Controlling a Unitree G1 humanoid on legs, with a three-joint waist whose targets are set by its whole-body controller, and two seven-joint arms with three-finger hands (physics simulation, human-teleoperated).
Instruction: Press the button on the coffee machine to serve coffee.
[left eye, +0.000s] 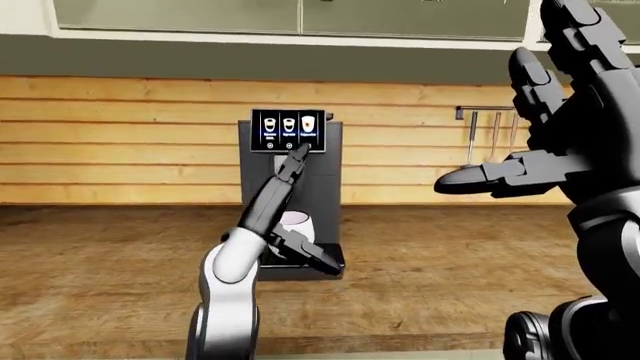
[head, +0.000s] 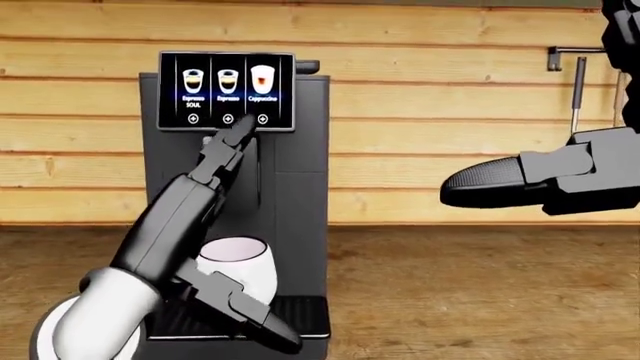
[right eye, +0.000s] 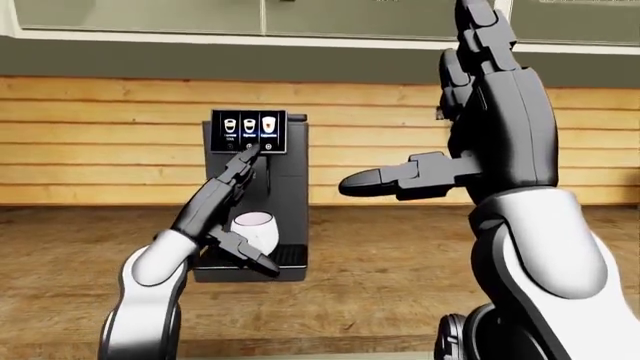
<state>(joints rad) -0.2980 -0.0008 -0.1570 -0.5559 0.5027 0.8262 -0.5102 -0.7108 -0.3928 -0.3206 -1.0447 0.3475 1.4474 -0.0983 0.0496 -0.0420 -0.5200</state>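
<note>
The coffee machine (head: 235, 202) stands on the wooden desk (head: 480, 292) against the plank wall, a white cup (head: 243, 268) on its drip tray. The left hand (head: 225, 150) reaches up to the machine's screen (head: 227, 90), fingers spread, one fingertip (head: 243, 126) at the row of buttons along the screen's lower edge. Right of the machine, well apart from it, the right hand (right eye: 470, 97) is raised with its fingers splayed wide.
</note>
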